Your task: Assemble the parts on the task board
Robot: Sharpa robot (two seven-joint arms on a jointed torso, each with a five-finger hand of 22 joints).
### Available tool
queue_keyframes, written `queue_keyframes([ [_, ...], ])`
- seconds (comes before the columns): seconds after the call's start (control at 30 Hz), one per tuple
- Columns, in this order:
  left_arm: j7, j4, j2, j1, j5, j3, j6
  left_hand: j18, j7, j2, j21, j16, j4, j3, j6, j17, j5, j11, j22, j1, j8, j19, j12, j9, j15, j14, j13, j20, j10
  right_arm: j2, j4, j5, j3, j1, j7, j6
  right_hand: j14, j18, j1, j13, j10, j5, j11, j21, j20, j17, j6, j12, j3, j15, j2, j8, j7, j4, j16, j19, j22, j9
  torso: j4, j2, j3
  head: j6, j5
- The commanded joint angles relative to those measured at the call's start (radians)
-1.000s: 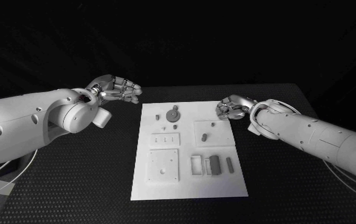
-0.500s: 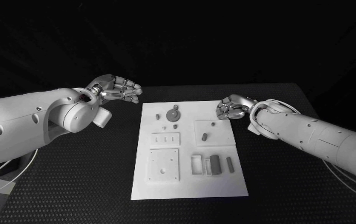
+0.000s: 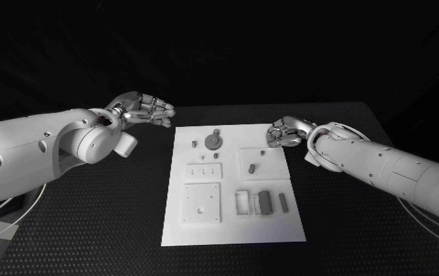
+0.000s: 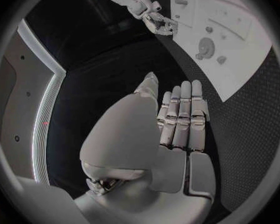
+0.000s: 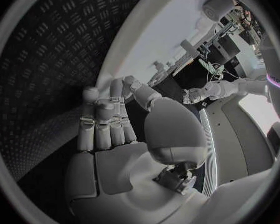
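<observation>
While both hands hang above the tabletop holding nothing, the task board lies flat in the middle of it, its long sides running from the near edge toward the far edge. The left hand hovers just off the board's far left corner, fingers curled inward around nothing. The right hand sits at the board's right edge near its far end, also curled and empty. In each wrist view the hand's own fingers lie side by side and bare, with no part between them.

The parts are small grey pieces spread over the board. A round gear-like disc lies near the far edge with a small peg to its left. A short oblong piece rests on a raised square block toward the right side. Nearer the front edge a dark upright block stands in a tray-like fixture, with a slim bar just beside it.

No part looks picked up yet, so the step in hand is likely the first reach. To do it well, the nearer hand should probably spread its fingers before descending, come down straight over one chosen part, and pinch only that piece without nudging its neighbours, since the pieces are tiny and closely set.
</observation>
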Motion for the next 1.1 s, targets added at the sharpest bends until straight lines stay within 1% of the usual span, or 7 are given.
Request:
queue_keyframes([
  [0.03, 0.002, 0.002, 0.001, 0.001, -0.01, 0.001, 0.018, 0.018, 0.009, 0.008, -0.005, -0.004, 0.001, -0.005, -0.003, 0.002, -0.004, 0.005, 0.001, -0.004, -0.003, 0.001, -0.004, -0.001, 0.0, 0.009, 0.002, 0.005, -0.003, -0.002, 0.012, -0.006, -0.001, -0.001, -0.008, -0.017, -0.001, 0.006, -0.008, 0.002, 0.005, 0.004, -0.002, 0.005, -0.006, -0.001, 0.039, 0.006, -0.005, -0.009, 0.0, 0.004, 0.031, -0.001, 0.005, 0.003, 0.019, 0.0, -0.0004, -0.001, 0.0005, 0.004, -0.001],
  [0.33, -0.031, 0.003, 0.001, 0.001, -0.071, 0.001, -0.003, 0.019, 0.002, 0.022, -0.003, -0.005, 0.001, -0.001, 0.021, 0.012, -0.004, -0.005, 0.005, -0.016, 0.007, 0.008, 0.007, 0.004, -0.003, 0.019, 0.009, 0.003, 0.02, -0.004, 0.048, -0.008, 0.003, 0.023, -0.024, -0.045, -0.002, 0.006, -0.017, 0.004, 0.004, 0.004, -0.003, 0.005, -0.006, -0.002, 0.039, 0.006, -0.007, -0.009, -0.001, 0.001, 0.031, 0.001, 0.004, 0.002, 0.018, 0.001, 0.0, 0.0, 0.0008, 0.008, 0.001],
  [0.6, -0.093, 0.005, 0.003, 0.001, -0.149, 0.001, -0.014, 0.021, -0.014, 0.026, 0.009, 0.006, 0.002, 0.0, 0.061, 0.04, -0.005, -0.027, 0.019, -0.078, 0.021, 0.031, 0.027, 0.008, -0.016, 0.047, 0.025, -0.009, 0.067, -0.007, 0.091, -0.022, 0.009, 0.056, -0.041, -0.05, -0.003, 0.006, -0.021, 0.006, 0.004, 0.004, -0.003, 0.005, -0.006, -0.002, 0.04, 0.006, -0.008, -0.009, -0.004, 0.0, 0.031, 0.001, 0.003, 0.001, 0.018, 0.002, -0.0002, -0.001, -0.0006, 0.01, 0.002],
  [0.7, -0.138, 0.012, 0.004, 0.001, -0.173, 0.001, -0.003, 0.024, -0.022, 0.025, 0.021, 0.017, 0.003, 0.001, 0.08, 0.059, -0.006, -0.037, 0.029, -0.124, 0.027, 0.05, 0.037, 0.011, -0.026, 0.066, 0.035, -0.019, 0.089, -0.014, 0.132, -0.038, 0.011, 0.077, -0.055, -0.047, -0.003, 0.006, -0.023, 0.007, 0.003, 0.004, -0.003, 0.005, -0.006, -0.003, 0.04, 0.006, -0.009, -0.009, -0.006, 0.0, 0.031, 0.001, 0.003, 0.001, 0.018, 0.002, -0.0006, -0.001, -0.0007, 0.012, 0.002],
  [0.83, -0.204, 0.016, 0.016, 0.001, -0.187, 0.001, 0.006, 0.026, -0.034, 0.02, 0.04, 0.041, 0.003, 0.004, 0.107, 0.092, -0.006, -0.056, 0.047, -0.175, 0.036, 0.075, 0.057, 0.016, -0.044, 0.098, 0.054, -0.033, 0.127, -0.02, 0.193, -0.068, 0.013, 0.093, -0.092, -0.048, -0.003, 0.006, -0.027, 0.009, 0.004, 0.004, -0.003, 0.005, -0.006, -0.003, 0.042, 0.006, -0.011, -0.01, -0.01, -0.001, 0.03, 0.001, 0.003, 0.002, 0.018, 0.003, -0.0029, -0.003, -0.0012, 0.017, 0.004],
  [0.97, -0.26, 0.019, 0.039, 0.0, -0.189, 0.001, 0.007, 0.023, -0.047, 0.024, 0.068, 0.085, 0.002, -0.056, 0.136, 0.142, -0.005, -0.077, 0.078, -0.234, 0.038, 0.098, 0.081, 0.017, -0.066, 0.121, 0.089, -0.057, 0.164, -0.022, 0.271, -0.102, 0.013, 0.1, -0.134, -0.033, -0.001, 0.006, -0.03, 0.011, 0.006, 0.004, -0.004, 0.006, -0.007, -0.003, 0.043, 0.007, -0.012, -0.011, -0.012, -0.002, 0.029, 0.002, 0.004, 0.004, 0.018, 0.004, -0.0037, -0.008, -0.0019, 0.018, 0.008],
  [1.1, -0.296, 0.03, 0.057, 0.0, -0.183, 0.001, -0.002, 0.018, -0.046, 0.026, 0.075, 0.103, 0.004, -0.084, 0.138, 0.158, -0.005, -0.079, 0.094, -0.267, 0.029, 0.092, 0.089, 0.012, -0.069, 0.11, 0.107, -0.063, 0.159, -0.013, 0.323, -0.102, 0.013, 0.1, -0.151, -0.022, 0.002, 0.006, -0.044, 0.014, 0.01, 0.004, -0.006, 0.007, -0.008, -0.003, 0.047, 0.008, -0.016, -0.012, -0.024, -0.003, 0.028, 0.008, 0.005, 0.008, 0.017, 0.007, -0.006, -0.014, -0.0053, 0.018, 0.012],
])
